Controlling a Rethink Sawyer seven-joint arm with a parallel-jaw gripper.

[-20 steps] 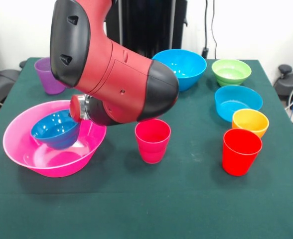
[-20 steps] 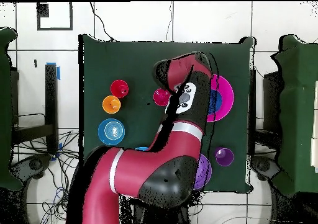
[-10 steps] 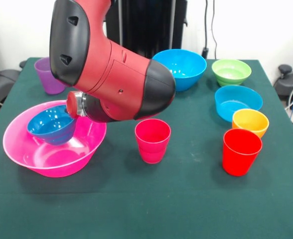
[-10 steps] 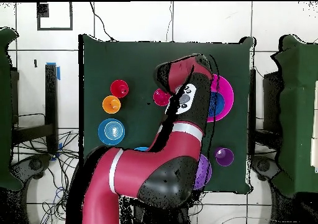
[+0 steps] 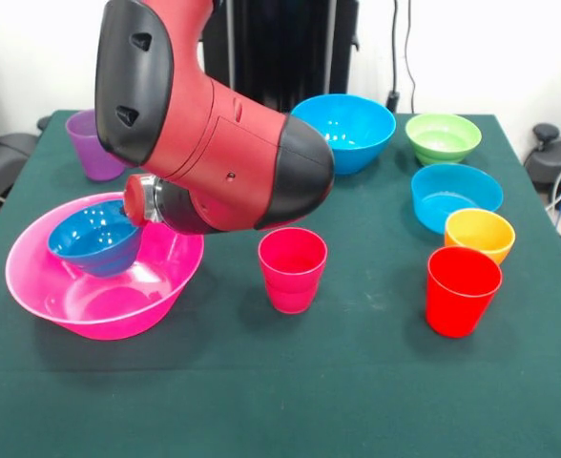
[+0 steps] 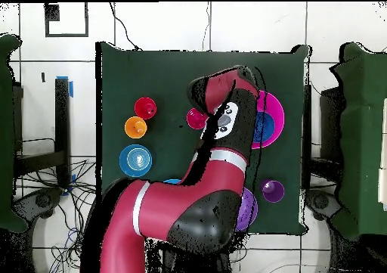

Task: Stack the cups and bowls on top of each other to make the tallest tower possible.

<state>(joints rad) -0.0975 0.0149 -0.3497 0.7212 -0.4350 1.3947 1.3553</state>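
The huge pink bowl sits at the table's left in the front view. Over its inside the small dark blue bowl hangs tilted, clear of the pink bowl's floor. My gripper is shut on the blue bowl's right rim, mostly hidden behind the arm's bulky wrist. A magenta cup stands upright just right of the pink bowl. The red cup and the purple cup stand apart from it.
Along the right side in the front view lie the orange cup, cyan bowl and green bowl. The large blue bowl sits at the back. A large purple bowl shows partly under the arm in the overhead view.
The arm has shifted left in the front view, carrying the dark blue bowl slightly leftward over the pink bowl. Everything else has stayed put.
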